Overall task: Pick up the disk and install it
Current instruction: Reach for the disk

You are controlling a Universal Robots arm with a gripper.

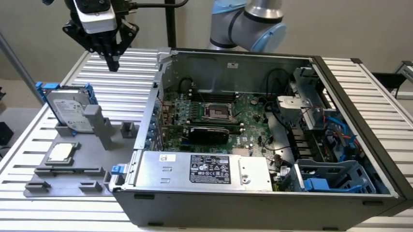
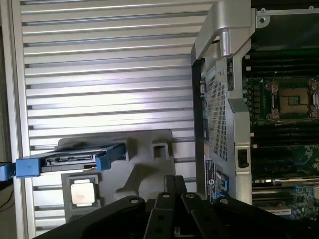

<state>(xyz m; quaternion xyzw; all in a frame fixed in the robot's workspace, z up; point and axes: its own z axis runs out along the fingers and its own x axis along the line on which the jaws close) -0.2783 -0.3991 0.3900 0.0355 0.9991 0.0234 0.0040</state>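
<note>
The disk (image 1: 66, 107) stands on edge in its blue frame, slotted into a grey holder (image 1: 100, 126) on the table (image 1: 132, 79), at the exterior view's left of the open computer case (image 1: 258, 212). A CPU chip (image 1: 60, 152) lies beside it, nearer the camera. The jaws hang well above the disk, pressed together and empty.

The disk (image 1: 66, 110) is silver with a white label — its frame (image 1: 41, 91) is bright blue. The board (image 1: 249, 110) is green. The table (image 1: 123, 83) has shiny grey stripes.

Silver metal disk (image 1: 66, 110) in blue plastic frame (image 1: 41, 90); ribbed shiny metal table (image 1: 119, 86).
</note>
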